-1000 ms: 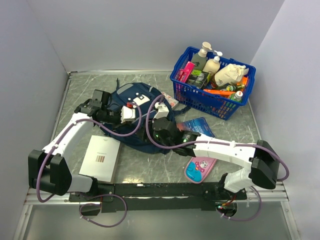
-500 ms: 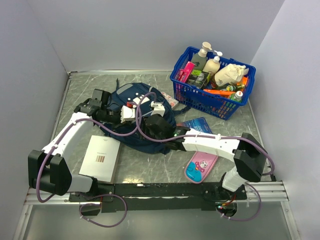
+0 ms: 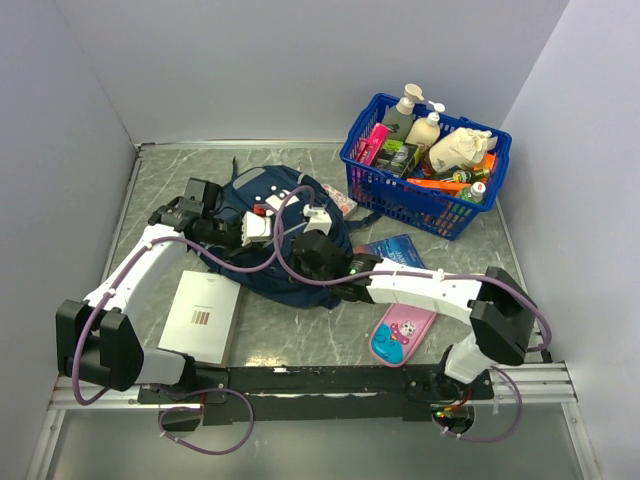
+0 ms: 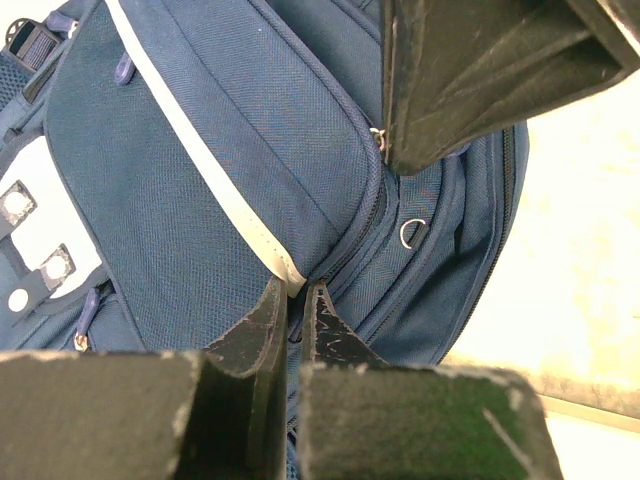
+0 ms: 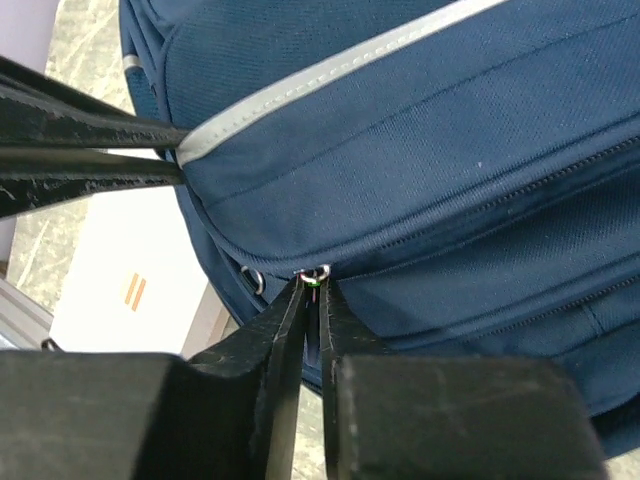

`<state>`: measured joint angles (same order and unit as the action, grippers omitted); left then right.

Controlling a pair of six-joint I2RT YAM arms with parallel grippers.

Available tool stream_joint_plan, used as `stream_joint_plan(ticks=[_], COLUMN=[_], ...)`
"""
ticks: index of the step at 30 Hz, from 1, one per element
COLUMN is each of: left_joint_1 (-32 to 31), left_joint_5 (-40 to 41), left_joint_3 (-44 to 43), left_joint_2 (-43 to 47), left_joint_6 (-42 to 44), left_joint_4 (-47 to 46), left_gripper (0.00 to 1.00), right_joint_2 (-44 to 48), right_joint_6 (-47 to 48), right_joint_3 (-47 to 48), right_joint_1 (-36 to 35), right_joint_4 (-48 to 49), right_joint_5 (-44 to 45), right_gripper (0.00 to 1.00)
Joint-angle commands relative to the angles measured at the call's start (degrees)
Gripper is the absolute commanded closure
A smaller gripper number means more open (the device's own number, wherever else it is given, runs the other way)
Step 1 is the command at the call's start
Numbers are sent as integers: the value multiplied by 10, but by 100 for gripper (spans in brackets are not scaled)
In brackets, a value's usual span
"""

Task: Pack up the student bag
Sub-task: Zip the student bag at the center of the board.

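Observation:
The student bag (image 3: 262, 200), a navy backpack with grey trim, lies in the middle of the table. In the left wrist view my left gripper (image 4: 296, 296) is shut, pinching the bag's fabric (image 4: 200, 180) where the grey trim (image 4: 262, 245) ends. In the right wrist view my right gripper (image 5: 312, 288) is shut on a small metal zipper pull (image 5: 317, 272) on the bag's side seam. The left fingers (image 5: 80, 150) show at the left of that view, holding the trim. From above, the left gripper (image 3: 272, 232) and the right gripper (image 3: 302, 236) meet close together over the bag.
A blue plastic basket (image 3: 420, 205) full of bottles and packets stands at the back right. A white notebook (image 3: 205, 315) lies near the front left, a pink pencil case (image 3: 402, 333) at the front right, and a blue booklet (image 3: 395, 250) beside the bag.
The right arm lowered onto the bag and its jaws closed on the zipper pull. The left gripper has kept its grip without moving.

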<state>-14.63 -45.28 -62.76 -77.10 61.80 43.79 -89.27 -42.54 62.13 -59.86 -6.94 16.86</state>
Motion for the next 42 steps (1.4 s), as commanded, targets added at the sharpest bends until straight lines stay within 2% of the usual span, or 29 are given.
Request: stream_joint_plan(ticks=[1,4,17,31,36,39,42], left_joint_1=[-6,-6,-17,-24,-24,-21,28], left_joint_5=[-61,-61,-65,-50,-36,-3,5], left_joint_3=[-42,-45,-47,-42,-39,-33,-21], left_joint_2=[13,15,16,23,27,28,25], left_joint_6=[3,20,89,139,145,147,120], left_joint_4=[0,13,83,127,133,120,57], left_gripper=[99,99,99,99,99,99,98], right_joint_2=[41,57,27,-70,-88,-60,-7], right_joint_6=[8,27,145,175,164,160,162], right_joint_3=[-31,-48,10,77,86,54,-9], right_joint_1=[0,13,140,255,266,252,224], right_joint_4=[-6,-6,-29,-29,6,28,49], right_joint_5=[11,5,-78,-29,-57,-68,-68], right_gripper=[90,100,100,100,100,100,100])
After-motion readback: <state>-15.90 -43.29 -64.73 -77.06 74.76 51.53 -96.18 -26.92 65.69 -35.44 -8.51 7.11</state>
